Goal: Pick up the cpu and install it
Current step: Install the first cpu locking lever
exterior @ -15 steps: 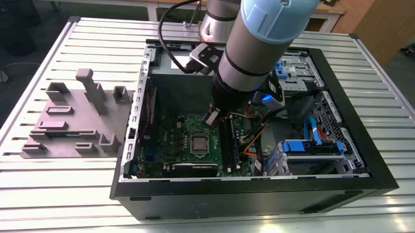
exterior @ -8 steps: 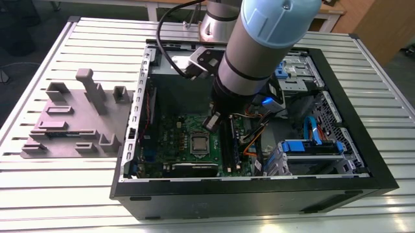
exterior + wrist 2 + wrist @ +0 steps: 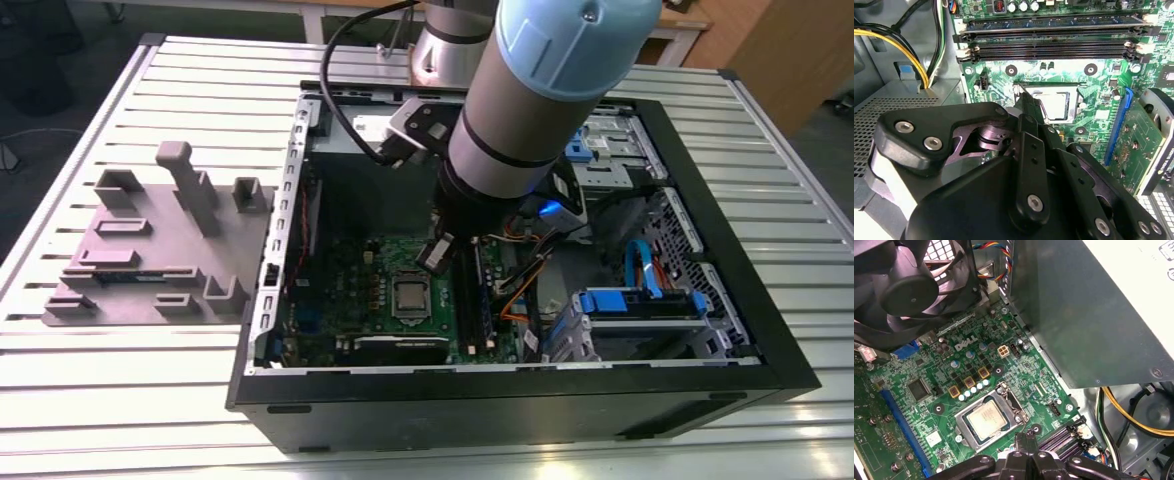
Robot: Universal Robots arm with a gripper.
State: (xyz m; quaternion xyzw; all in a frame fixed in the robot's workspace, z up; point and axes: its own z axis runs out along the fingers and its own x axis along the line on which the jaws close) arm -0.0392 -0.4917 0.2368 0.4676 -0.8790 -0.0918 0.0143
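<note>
Exterior view: the arm is reaching down into the open computer case (image 3: pixel 747 350) sitting on the slatted table (image 3: pixel 134 400), with the claw (image 3: pixel 441 250) hovering above the green motherboard (image 3: pixel 360 290). The cpu (image 3: pixel 988 417) is lying flat in its socket frame (image 3: pixel 966 432) on the board (silvery top up), also visible in the second wrist view (image 3: pixel 1056 105). The claw's fingers (image 3: pixel 1026 440) are pressing together, clenched on nothing, just beside the socket.
</note>
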